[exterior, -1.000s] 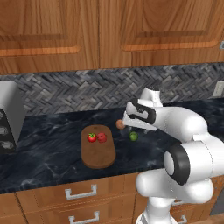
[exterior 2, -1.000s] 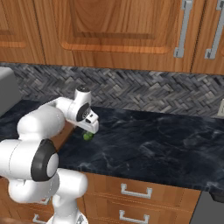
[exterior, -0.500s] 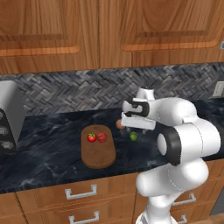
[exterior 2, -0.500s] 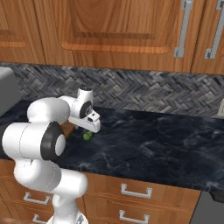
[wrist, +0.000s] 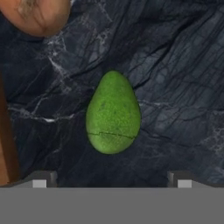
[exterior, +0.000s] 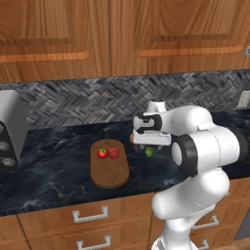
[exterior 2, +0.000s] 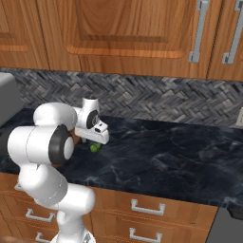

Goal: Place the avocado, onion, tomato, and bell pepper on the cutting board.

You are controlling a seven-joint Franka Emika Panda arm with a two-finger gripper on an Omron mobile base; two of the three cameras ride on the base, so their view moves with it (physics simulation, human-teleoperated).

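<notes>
While the cutting board (exterior: 110,165) lies left of centre in the left base view on the dark marbled worktop (exterior: 49,171), it carries the tomato (exterior: 102,153) and, just beside it to the right, the bell pepper (exterior: 114,153). Further right in that frame, the onion (exterior: 132,138) shows as a tan sliver at the left edge of the end effector (exterior: 152,145), and the avocado (exterior: 149,152) sits on the worktop just below the end effector, apart from it. From the hand view, a strip of board edge runs down the left side, the onion (wrist: 37,15) fills the upper left corner, and the avocado (wrist: 113,113) lies at centre, narrow end toward the top, between and above the two widely spread fingertips (wrist: 40,180), touching neither. In the right base view the avocado (exterior 2: 95,147) rests just under the end effector (exterior 2: 95,136).
</notes>
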